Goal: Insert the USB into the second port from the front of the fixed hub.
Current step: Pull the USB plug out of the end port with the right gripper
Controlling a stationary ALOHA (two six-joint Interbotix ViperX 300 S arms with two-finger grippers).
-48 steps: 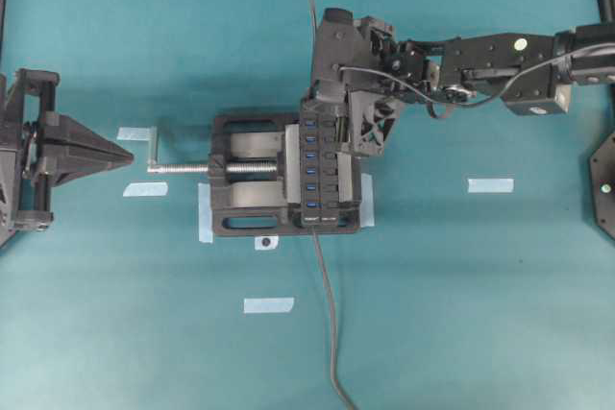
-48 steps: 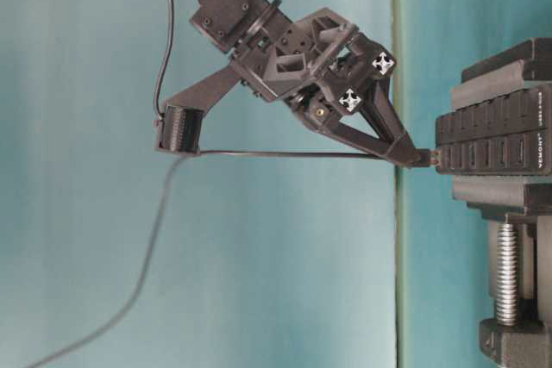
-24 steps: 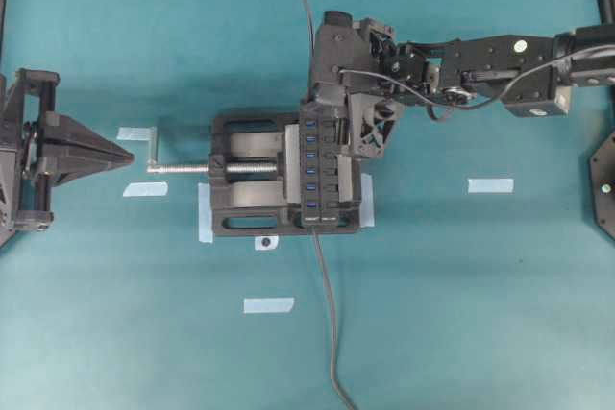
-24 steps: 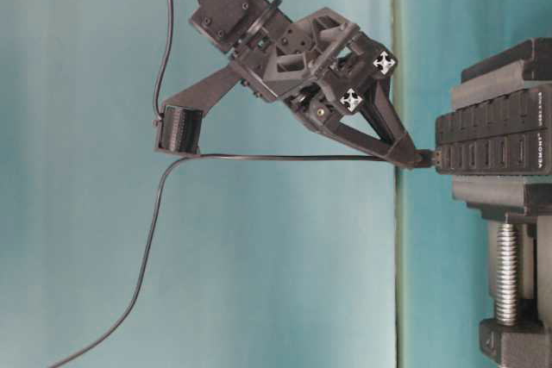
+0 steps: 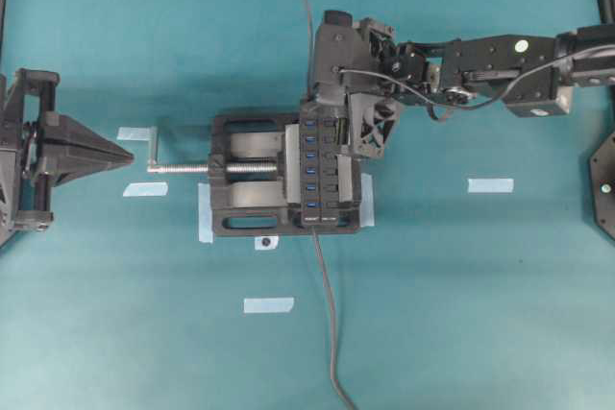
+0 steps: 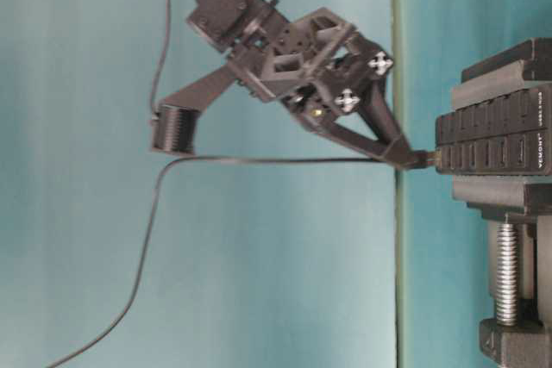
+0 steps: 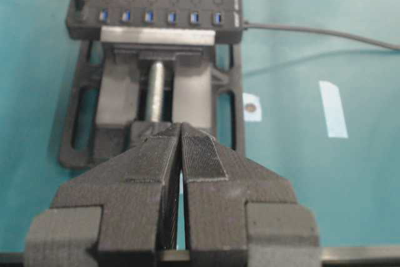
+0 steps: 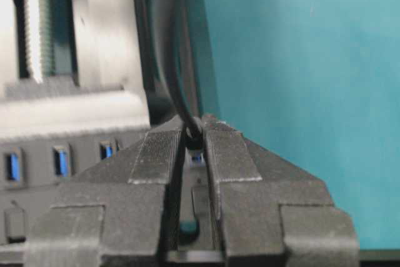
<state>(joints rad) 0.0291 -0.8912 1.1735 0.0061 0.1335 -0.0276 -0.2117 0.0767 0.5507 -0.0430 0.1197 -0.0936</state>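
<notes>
Fingers of the right gripper (image 6: pixel 412 159) were pinched on the USB (image 6: pixel 425 159), whose small black plug stuck out from between the tips and met the face of the fixed hub (image 6: pixel 493 142) in the table-level view; whether the plug sat in a slot or only touched the face could not be told. Its thin cable (image 6: pixel 259 159) ran straight back from the tips, then curved away toward the lower left corner of that view. From overhead, the right gripper (image 5: pixel 322 110) hung over the far end of the fixed hub (image 5: pixel 321 166), a long black bar with a row of blue ports, which stood clamped in the black vise (image 5: pixel 245 176). The vise's silver screw handle (image 5: pixel 183 167) pointed toward the left gripper (image 5: pixel 123 154), which waited well apart from it, its fingers pressed together with nothing between them. The left wrist view showed those closed fingers (image 7: pixel 200 157) in the foreground and, beyond them, the hub (image 7: pixel 156 18) with six blue slots visible, the right arm's fingertips coming down at its left end. Which slot was the second port could not be settled. The hub's own dark cable (image 5: pixel 329 314) left its near end and ran to the bottom edge. Strips of pale tape (image 5: pixel 490 184) lay on the teal table (image 5: pixel 461 285).
</notes>
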